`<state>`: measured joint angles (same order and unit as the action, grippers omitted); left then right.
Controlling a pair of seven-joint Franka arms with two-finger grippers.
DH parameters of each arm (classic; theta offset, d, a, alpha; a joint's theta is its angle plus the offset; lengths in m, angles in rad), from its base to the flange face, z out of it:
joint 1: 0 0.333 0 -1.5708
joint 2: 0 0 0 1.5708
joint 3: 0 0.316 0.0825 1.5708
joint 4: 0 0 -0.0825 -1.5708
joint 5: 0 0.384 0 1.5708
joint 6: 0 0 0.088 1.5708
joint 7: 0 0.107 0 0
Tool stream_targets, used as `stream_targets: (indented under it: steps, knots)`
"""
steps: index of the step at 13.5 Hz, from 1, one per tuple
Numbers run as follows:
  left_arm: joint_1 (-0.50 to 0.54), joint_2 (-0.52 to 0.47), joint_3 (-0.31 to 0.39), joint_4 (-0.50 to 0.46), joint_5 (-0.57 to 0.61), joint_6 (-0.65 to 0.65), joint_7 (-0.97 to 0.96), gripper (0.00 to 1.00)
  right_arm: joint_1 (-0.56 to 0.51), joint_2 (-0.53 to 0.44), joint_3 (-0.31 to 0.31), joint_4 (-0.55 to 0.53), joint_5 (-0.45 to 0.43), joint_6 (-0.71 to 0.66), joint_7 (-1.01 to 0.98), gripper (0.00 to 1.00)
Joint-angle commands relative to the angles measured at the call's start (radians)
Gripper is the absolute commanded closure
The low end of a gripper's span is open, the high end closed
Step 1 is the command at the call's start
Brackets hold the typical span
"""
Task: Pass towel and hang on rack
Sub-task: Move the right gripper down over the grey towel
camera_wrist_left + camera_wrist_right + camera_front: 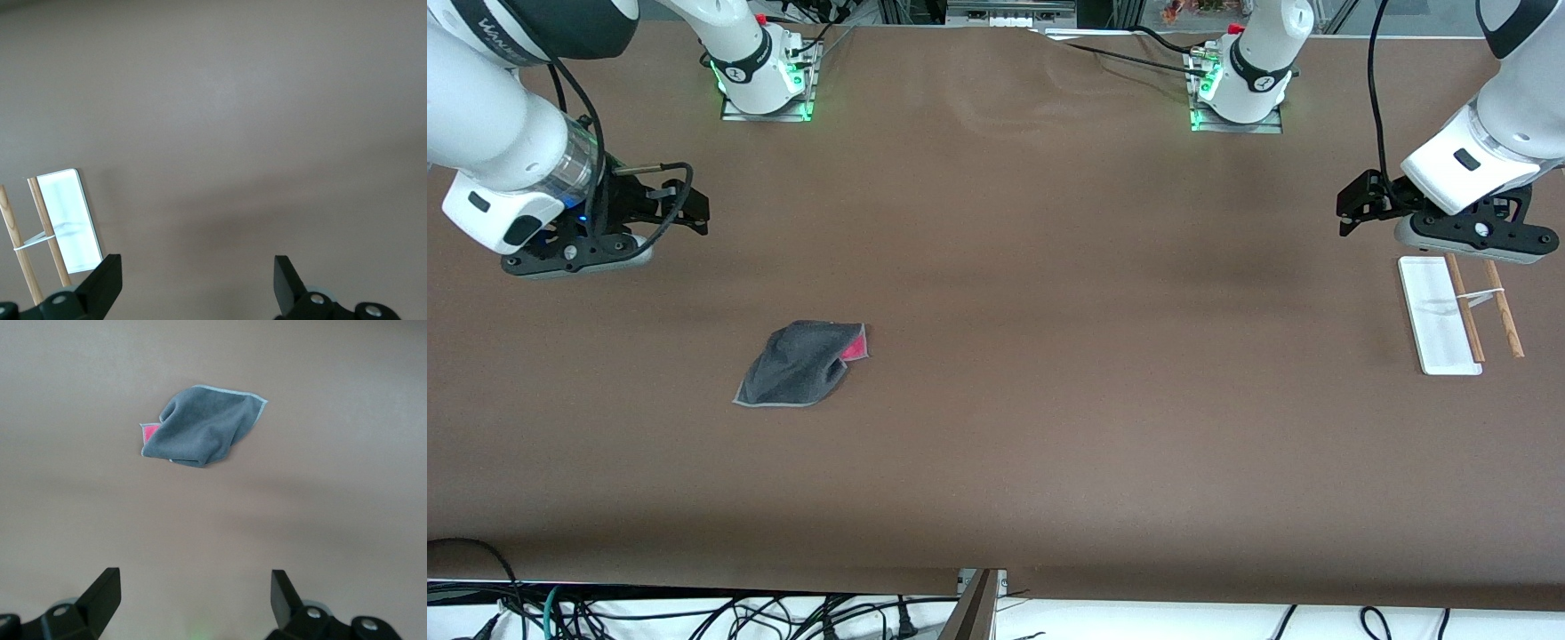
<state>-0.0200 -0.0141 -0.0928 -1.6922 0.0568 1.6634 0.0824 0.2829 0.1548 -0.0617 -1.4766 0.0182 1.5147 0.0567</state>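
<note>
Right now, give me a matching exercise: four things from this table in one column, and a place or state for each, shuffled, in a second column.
Column one:
1. towel
2. rack
3. left gripper
4. right gripper

Column two:
A. open, up over bare table at the right arm's end
B. crumpled flat on the table, pink-red patch showing
C. open, up beside the rack
D. standing at the left arm's end, nothing hung on it

Pairs: 1-B, 2-D, 3-C, 4-A
</note>
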Motion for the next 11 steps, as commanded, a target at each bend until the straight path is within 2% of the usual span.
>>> stream_targets:
  steps: [1,5,11]
  knots:
    - [0.011,-0.006,-0.005,0.003,-0.028,-0.013,-0.001,0.0,0.004,0.012,0.0,0.001,0.014,0.019,0.006,0.01]
    - [0.011,-0.006,-0.005,0.003,-0.028,-0.013,-0.001,0.0,0.006,0.083,0.0,0.002,0.025,0.067,0.076,0.01]
    - [0.011,-0.006,-0.005,0.003,-0.028,-0.013,-0.001,0.0,0.079,0.303,0.0,0.007,0.065,0.292,0.329,0.01]
